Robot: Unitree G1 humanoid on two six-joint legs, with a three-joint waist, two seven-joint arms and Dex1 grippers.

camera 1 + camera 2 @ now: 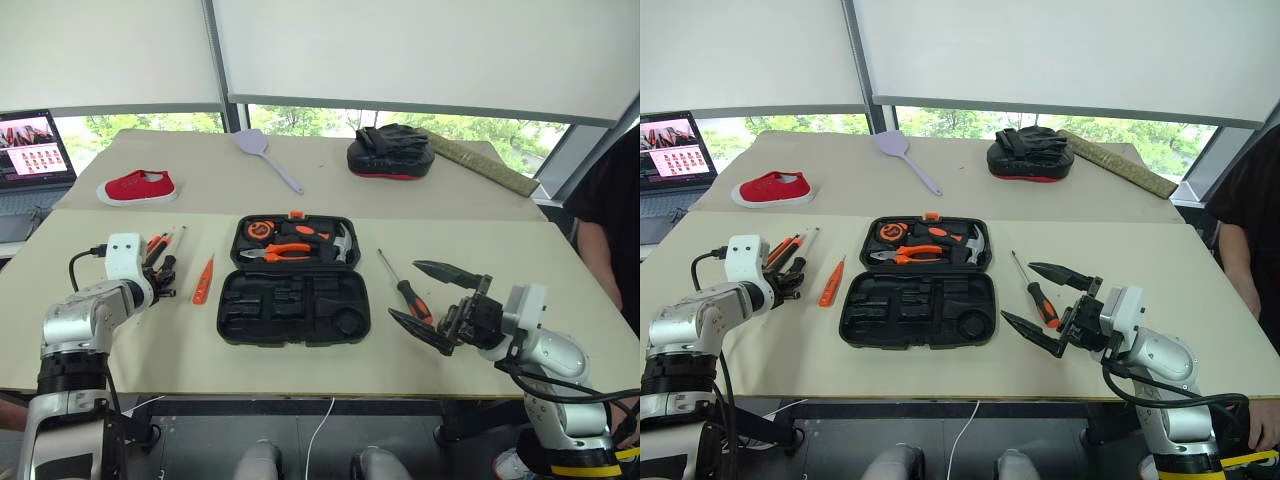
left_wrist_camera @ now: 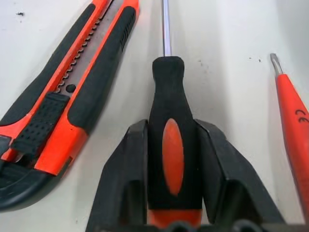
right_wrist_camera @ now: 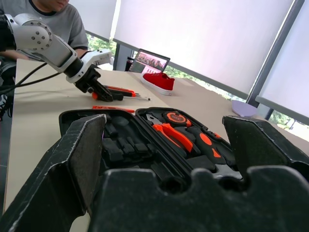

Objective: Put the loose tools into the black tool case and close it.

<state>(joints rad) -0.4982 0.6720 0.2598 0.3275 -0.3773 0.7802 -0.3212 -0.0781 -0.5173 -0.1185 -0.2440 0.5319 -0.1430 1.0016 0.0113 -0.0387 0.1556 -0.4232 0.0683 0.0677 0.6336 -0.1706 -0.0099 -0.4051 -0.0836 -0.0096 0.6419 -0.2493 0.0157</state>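
— Beige desk (image 1: 300,385), with the rounded black plastic tool case (image 1: 294,307) lying open at its middle?

— Yes. The left gripper (image 2: 171,145) has its fingers closed round an orange-and-black-handled screwdriver (image 2: 172,140) beside the orange-black utility knife (image 2: 63,96); the right gripper (image 1: 438,302) hovers, fingers spread, empty.

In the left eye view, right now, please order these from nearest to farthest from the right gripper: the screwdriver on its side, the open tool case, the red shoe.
1. Screwdriver: just beside the right gripper, toward the case.
2. Black tool case: table centre, open.
3. Red shoe: far left, on the rear table.
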